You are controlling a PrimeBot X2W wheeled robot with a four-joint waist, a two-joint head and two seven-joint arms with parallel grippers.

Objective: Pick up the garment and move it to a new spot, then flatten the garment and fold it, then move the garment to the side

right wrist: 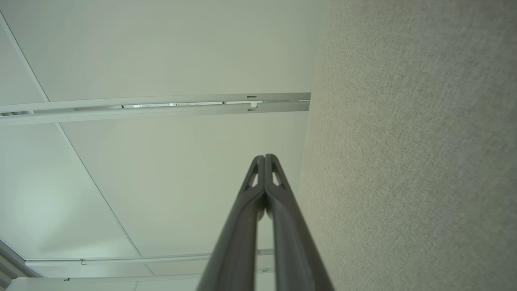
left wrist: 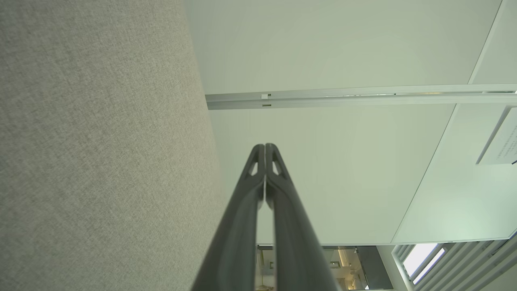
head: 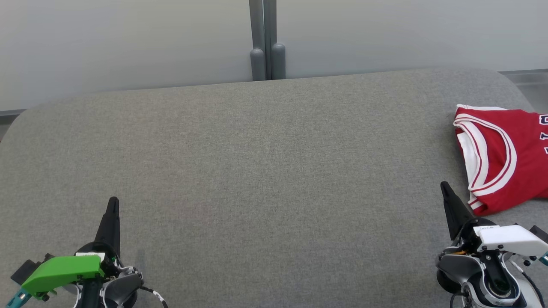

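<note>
Red, white-trimmed sleeveless jersey (head: pixel 507 158) at the grey fabric table's (head: pixel 257 171) right edge, near my right gripper (head: pixel 446 188); it and my left gripper (head: pixel 113 203) pressed together, empty. Probably light, limp: pinch the trimmed armhole.

An office-like room: pale frosted partition panels (head: pixel 128 42) joined by a grey metal post (head: pixel 267 38) at twelve o'clock stand behind a grey fabric-covered table (head: pixel 257 171); a paper notice (left wrist: pixel 501 141) hangs on one panel.
</note>
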